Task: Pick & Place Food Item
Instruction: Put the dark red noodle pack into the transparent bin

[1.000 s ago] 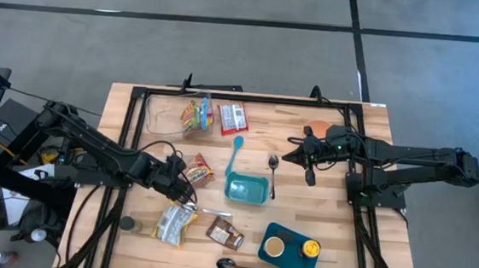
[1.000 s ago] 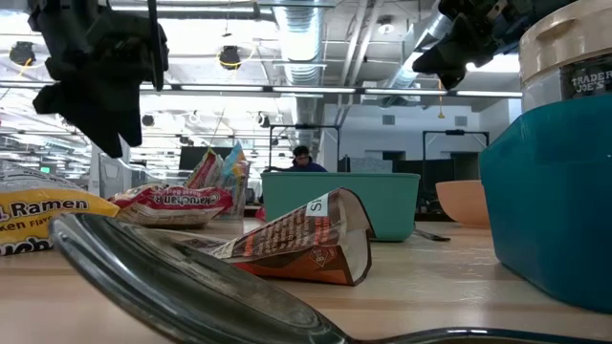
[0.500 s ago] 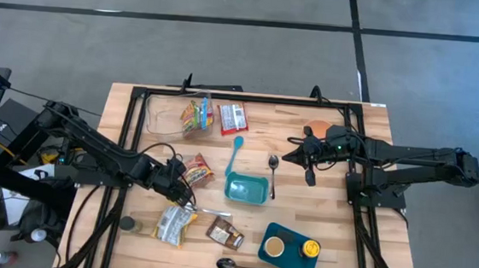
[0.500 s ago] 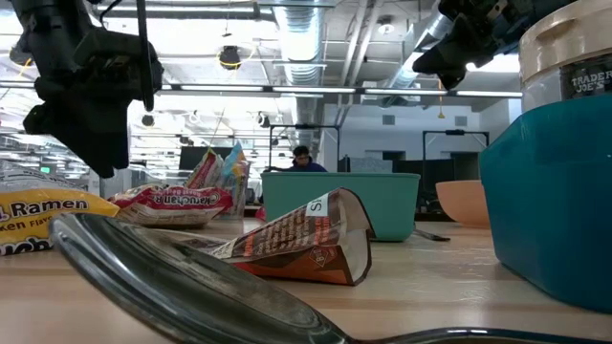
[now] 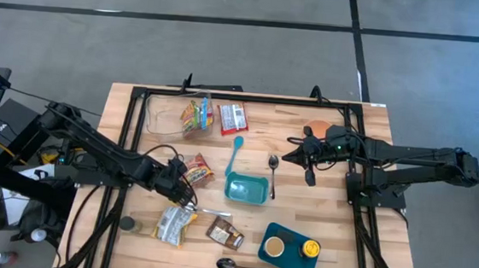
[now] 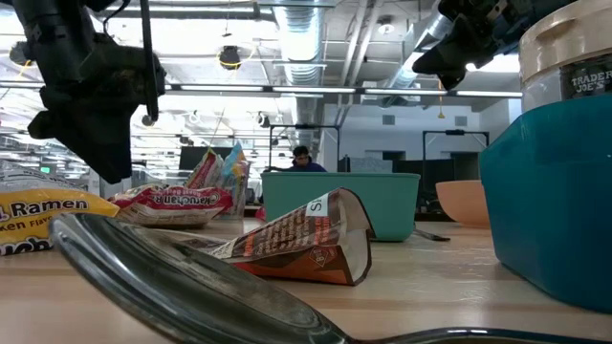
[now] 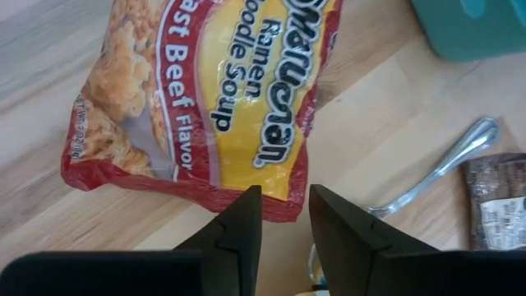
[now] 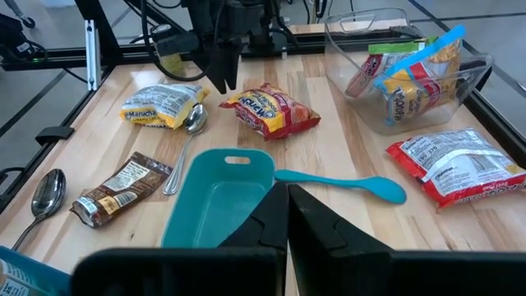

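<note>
A red and yellow ramen packet [image 7: 205, 107] lies flat on the wooden table [image 5: 327, 218], left of a teal bin [image 5: 246, 188]. My left gripper [image 7: 286, 197] hangs just above the packet's near-left edge, pointing steeply down. Its fingers stand open by a narrow gap, and the packet's edge shows between them. In the right wrist view this gripper [image 8: 223, 82] is still clear of the table. My right gripper [image 8: 288, 197] is shut and empty, hovering over the table's far right beside an orange bowl [image 5: 319, 129].
A second yellow ramen packet [image 5: 174, 223], a metal spoon [image 5: 208, 209] and a brown packet [image 5: 225, 233] lie near the left gripper. A clear container [image 5: 181, 112] with snack bags stands at the far left. A teal tray [image 5: 290, 249] with a jar sits at the near right.
My left gripper has sunk toward the red ramen packet without turning. The packet and the other things have stayed where they were.
</note>
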`<state>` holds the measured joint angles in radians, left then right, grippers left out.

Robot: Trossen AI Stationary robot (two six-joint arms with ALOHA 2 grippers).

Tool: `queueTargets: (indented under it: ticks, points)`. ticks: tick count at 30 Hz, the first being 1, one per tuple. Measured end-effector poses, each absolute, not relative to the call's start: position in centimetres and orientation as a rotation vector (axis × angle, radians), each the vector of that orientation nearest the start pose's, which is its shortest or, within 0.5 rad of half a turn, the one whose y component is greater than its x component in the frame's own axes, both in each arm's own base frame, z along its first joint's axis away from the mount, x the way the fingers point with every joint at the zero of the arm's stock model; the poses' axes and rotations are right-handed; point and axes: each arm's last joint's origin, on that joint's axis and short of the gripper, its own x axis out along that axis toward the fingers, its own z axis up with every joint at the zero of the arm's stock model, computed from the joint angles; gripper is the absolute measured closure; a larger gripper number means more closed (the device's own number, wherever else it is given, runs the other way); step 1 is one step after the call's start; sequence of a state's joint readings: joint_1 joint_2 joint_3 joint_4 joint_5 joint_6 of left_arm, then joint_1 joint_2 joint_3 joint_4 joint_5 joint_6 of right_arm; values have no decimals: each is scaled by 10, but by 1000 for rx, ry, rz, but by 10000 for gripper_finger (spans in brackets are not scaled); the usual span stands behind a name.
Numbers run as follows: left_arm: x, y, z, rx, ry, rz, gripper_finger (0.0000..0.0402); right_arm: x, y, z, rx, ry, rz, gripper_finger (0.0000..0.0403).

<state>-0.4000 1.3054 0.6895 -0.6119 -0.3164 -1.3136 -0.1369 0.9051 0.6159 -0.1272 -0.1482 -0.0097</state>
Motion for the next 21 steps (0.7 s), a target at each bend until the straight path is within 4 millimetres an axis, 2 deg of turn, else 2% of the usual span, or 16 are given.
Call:
queueTargets:
  ticks: [10,14,21]
  points:
    - [204,-77,175,-733,982,657,298,196,-23,260,50,412,13,403]
    - [204,-77,175,-735,984,653,273,196,-23,260,50,412,13,403]
    - [212,-80,178,-662,948,524,216,196,-23,260,50,412,13,403]
